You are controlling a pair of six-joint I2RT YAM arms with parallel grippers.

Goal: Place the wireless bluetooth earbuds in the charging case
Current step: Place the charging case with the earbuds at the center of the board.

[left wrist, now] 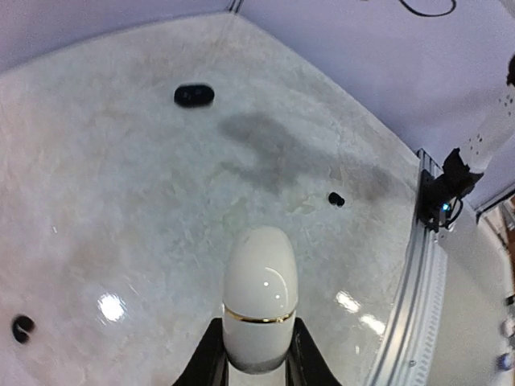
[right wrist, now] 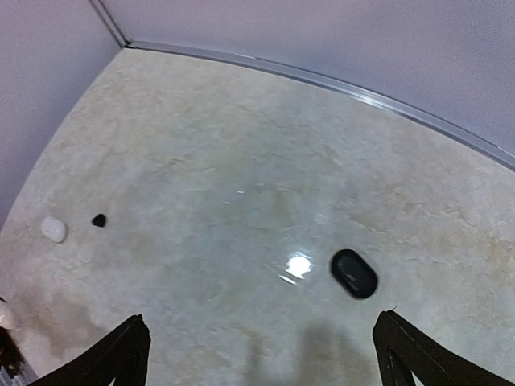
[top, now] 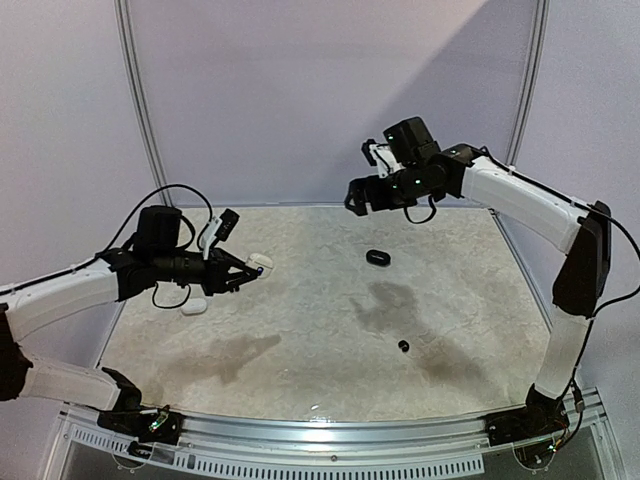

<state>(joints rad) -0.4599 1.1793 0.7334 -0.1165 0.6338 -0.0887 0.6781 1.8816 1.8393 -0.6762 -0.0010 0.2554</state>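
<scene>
Two cases and two earbuds show on the table [top: 300,340]. The left gripper [top: 243,272], at 9 o'clock in the top view, is clamped on a white case [top: 260,263] with a gold band. The case is closed and held off the surface, its rounded end pointing toward 3 o'clock. A second white case [top: 195,305] lies under that arm at 8 o'clock, with one black earbud [right wrist: 98,219] near it but not touching. The black case [top: 377,258] lies at 1 o'clock. The other black earbud [top: 403,346] sits alone at 5 o'clock — well apart from every case. The right gripper [top: 355,197] hangs high at 1 o'clock, fingers spread wide, holding nothing — both earbuds lie loose on the table.
</scene>
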